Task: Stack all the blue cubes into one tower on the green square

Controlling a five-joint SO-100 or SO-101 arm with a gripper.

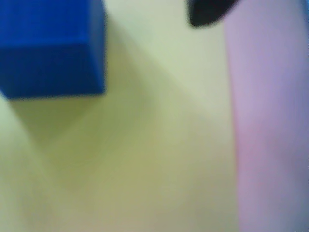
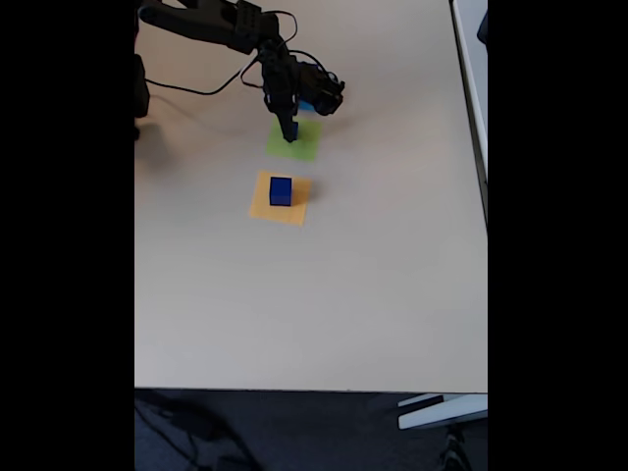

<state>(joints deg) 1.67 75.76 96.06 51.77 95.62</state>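
In the fixed view my gripper (image 2: 290, 134) points down over the green square (image 2: 297, 147), with a bit of dark blue showing at its tip. The wrist view shows a blue cube (image 1: 50, 48) sitting on the yellow-green surface (image 1: 145, 154) at the upper left and casting a shadow. It lies left of a dark fingertip (image 1: 207, 12) and is apart from it. The blur hides how the jaws stand. Another blue cube (image 2: 281, 190) sits on the orange patch (image 2: 263, 208), nearer the table's front.
A light-blue patch (image 2: 310, 106) lies just behind the green one, partly under the arm. A blurred pink-purple band (image 1: 270, 121) fills the right of the wrist view. The arm's cable (image 2: 211, 88) trails to the left. The pale table (image 2: 343, 294) stretches wide in front.
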